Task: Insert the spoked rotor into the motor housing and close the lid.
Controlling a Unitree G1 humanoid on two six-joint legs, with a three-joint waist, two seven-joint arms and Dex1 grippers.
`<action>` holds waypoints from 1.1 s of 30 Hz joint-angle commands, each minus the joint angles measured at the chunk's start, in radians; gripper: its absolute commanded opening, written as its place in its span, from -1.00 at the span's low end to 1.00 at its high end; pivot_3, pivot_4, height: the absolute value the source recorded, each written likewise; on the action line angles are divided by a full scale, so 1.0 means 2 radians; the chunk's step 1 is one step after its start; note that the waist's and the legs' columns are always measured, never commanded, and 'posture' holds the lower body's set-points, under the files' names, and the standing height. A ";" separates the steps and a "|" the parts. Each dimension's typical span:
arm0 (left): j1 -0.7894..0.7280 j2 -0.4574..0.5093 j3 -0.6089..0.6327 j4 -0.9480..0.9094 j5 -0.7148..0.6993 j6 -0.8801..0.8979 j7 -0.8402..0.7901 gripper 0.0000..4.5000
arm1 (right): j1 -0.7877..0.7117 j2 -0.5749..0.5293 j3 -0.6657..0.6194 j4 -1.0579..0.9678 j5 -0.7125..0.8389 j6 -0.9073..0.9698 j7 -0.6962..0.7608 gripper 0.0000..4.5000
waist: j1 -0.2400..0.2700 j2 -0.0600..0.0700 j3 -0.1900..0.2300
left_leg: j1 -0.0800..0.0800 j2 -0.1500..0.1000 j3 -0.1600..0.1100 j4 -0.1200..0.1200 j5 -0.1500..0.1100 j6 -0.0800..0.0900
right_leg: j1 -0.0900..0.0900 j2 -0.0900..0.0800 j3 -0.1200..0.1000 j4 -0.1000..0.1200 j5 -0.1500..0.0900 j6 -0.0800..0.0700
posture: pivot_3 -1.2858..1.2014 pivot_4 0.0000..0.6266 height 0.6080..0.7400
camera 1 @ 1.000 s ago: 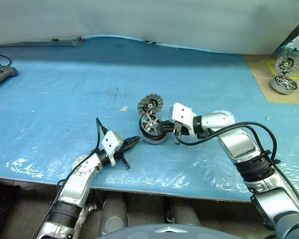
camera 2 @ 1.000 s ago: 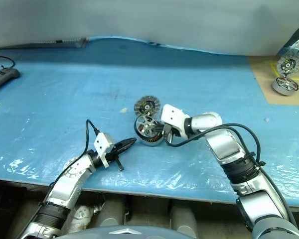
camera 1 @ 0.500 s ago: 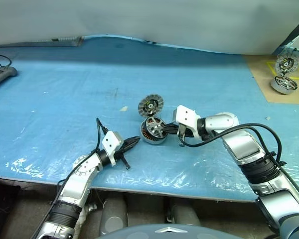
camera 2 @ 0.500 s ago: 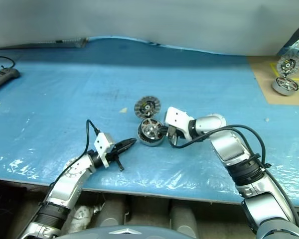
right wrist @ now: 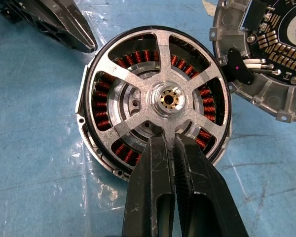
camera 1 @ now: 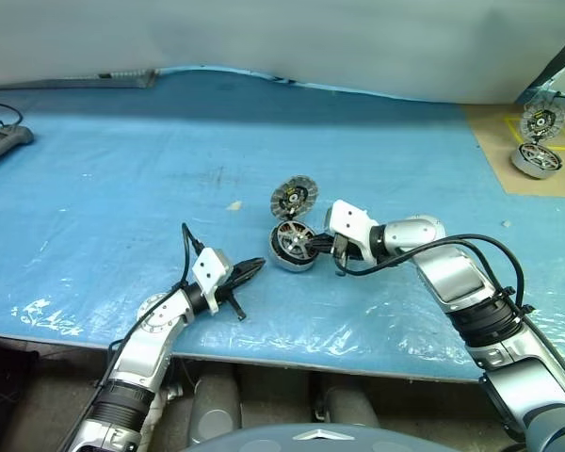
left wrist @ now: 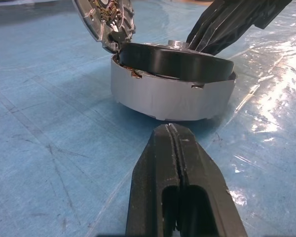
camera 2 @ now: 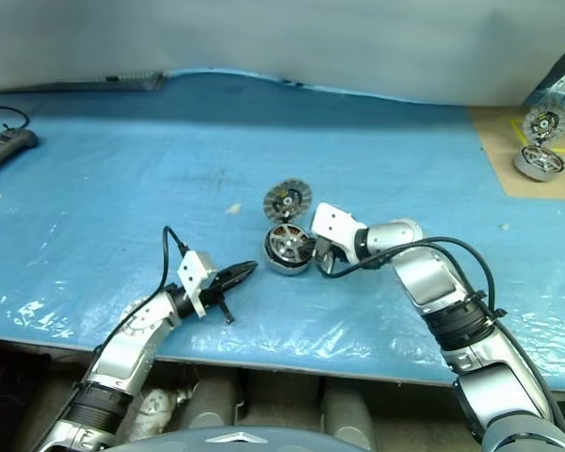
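blue plastic sheet covers the counter (camera 1: 122,169), pale wall behind; motor housing (camera 1: 295,247) sits near the middle of the sheet, copper windings visible inside; spoked rotor (right wrist: 155,96) seated in the housing, dark rim standing slightly above the silver wall in the left wrist view; lid (camera 1: 295,197) hinged open, standing up at the far edge of the housing, inner face toward the camera; right tool (right wrist: 171,143) pressed together, tips pinching a silver spoke just below the hub, holding the rotor by it; left tool (left wrist: 173,129) pressed together, empty, pointing at the housing's side wall, just short of it; second motor (camera 1: 535,158) with its own finned lid (camera 1: 540,120) on a brown board at the far right, well apart; power strip (camera 1: 2,143) at the far left edge.
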 commanded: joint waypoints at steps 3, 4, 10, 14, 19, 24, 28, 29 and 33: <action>0.002 0.000 -0.002 -0.014 -0.003 -0.003 -0.001 -1.00 | 0.004 0.000 -0.003 -0.017 0.010 0.009 0.006 -0.77 | 0.000 0.000 0.000 | 0.000 0.000 0.000 0.000 0.000 0.000 | 0.000 0.000 0.000 0.000 0.000 0.000 | 0.03 -0.52 1.00; 0.002 0.000 -0.002 -0.013 -0.003 -0.004 -0.001 -1.00 | 0.003 0.001 -0.005 -0.021 0.013 0.012 0.007 -0.69 | 0.000 0.000 0.000 | 0.000 0.000 0.000 0.000 0.000 0.000 | 0.000 0.000 0.000 0.000 0.000 0.000 | 0.03 -0.52 1.00; 0.004 0.000 -0.003 -0.014 -0.002 -0.004 -0.001 -1.00 | -0.008 0.006 -0.023 -0.045 0.035 0.023 0.007 -0.12 | 0.000 0.000 0.000 | 0.000 0.000 0.000 0.000 0.000 0.000 | 0.000 0.000 0.000 0.000 0.000 0.000 | 0.03 -0.52 1.00; 0.003 0.000 -0.002 -0.016 -0.003 -0.003 0.001 -1.00 | -0.015 0.005 -0.056 -0.063 0.076 0.052 0.013 -0.12 | 0.000 0.000 0.000 | 0.000 0.000 0.000 0.000 0.000 0.000 | 0.000 0.000 0.000 0.000 0.000 0.000 | 0.03 -0.52 1.00; 0.005 0.000 -0.002 -0.020 -0.003 -0.002 0.002 -1.00 | -0.021 -0.020 -0.083 -0.022 0.082 0.046 0.013 -0.54 | 0.001 0.000 0.000 | 0.000 0.000 0.000 0.000 0.000 0.000 | 0.000 0.000 0.000 0.000 0.000 0.000 | 0.03 -0.52 1.00; 0.005 0.001 -0.002 -0.019 -0.003 -0.003 0.001 -1.00 | -0.097 -0.021 -0.061 0.135 0.015 -0.034 -0.023 -0.98 | -0.002 0.000 0.000 | 0.000 0.000 0.000 0.000 0.000 0.000 | 0.000 0.000 0.000 0.000 0.000 0.000 | 0.03 -0.52 1.00; 0.002 0.001 -0.003 -0.015 -0.002 -0.006 -0.001 -1.00 | -0.189 0.021 -0.044 0.307 -0.027 -0.122 -0.049 -0.98 | -0.006 0.000 0.000 | 0.001 0.000 0.001 0.000 0.000 0.000 | 0.000 0.000 0.000 0.001 0.000 0.000 | 0.03 -0.52 1.00; 0.001 0.001 -0.003 -0.015 -0.002 -0.007 -0.001 -1.00 | -0.215 0.041 -0.046 0.359 -0.030 -0.150 -0.053 -0.98 | -0.007 0.000 0.000 | 0.001 0.001 0.002 0.000 0.000 0.000 | -0.001 0.001 0.000 0.001 0.000 0.000 | 0.03 -0.52 1.00; 0.003 0.002 -0.003 -0.018 -0.003 -0.008 -0.002 -1.00 | -0.293 0.106 -0.067 0.529 -0.026 -0.237 -0.054 -0.98 | -0.011 0.000 0.000 | -0.001 0.001 0.002 0.000 0.000 0.000 | -0.002 0.000 0.000 0.001 0.000 0.000 | 0.03 -0.52 1.00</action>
